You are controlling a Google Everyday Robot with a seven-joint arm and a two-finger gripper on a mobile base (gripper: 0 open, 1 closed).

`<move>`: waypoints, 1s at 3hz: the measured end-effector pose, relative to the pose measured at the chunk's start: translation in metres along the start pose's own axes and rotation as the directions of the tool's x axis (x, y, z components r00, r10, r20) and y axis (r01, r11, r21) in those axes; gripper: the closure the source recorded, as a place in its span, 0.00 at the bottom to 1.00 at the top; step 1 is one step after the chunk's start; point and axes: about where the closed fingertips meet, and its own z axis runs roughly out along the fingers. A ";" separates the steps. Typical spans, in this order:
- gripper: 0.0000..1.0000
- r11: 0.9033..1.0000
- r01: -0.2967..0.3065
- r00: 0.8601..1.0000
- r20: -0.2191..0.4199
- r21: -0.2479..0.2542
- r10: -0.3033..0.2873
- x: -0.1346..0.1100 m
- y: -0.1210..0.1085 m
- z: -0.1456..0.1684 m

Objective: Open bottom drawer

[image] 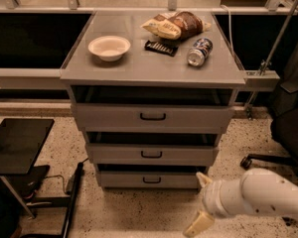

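The bottom drawer (124,180) is the lowest grey front of the three-drawer cabinet (79,73), with a small black bar handle (151,180) at its centre. Its front stands about flush with the tier above. My gripper (199,202) comes in from the lower right on a white arm (268,200), low over the floor, just right of and in front of the drawer's right end. Its two beige fingers (204,179) are spread apart and hold nothing. It does not touch the handle.
On the cabinet top lie a white bowl (109,47), snack bags (176,25), a black bar (161,47) and a tipped can (198,52). A black office chair (288,128) stands at the right. A black stand (17,143) and cable (72,202) are at the left.
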 end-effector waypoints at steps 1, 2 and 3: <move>0.00 0.996 -0.033 0.997 0.077 0.079 0.027 -0.010 -0.077 0.007; 0.00 0.996 -0.033 0.997 0.077 0.079 0.027 -0.010 -0.077 0.007; 0.00 0.998 -0.060 0.995 0.085 0.034 0.057 0.004 -0.071 0.032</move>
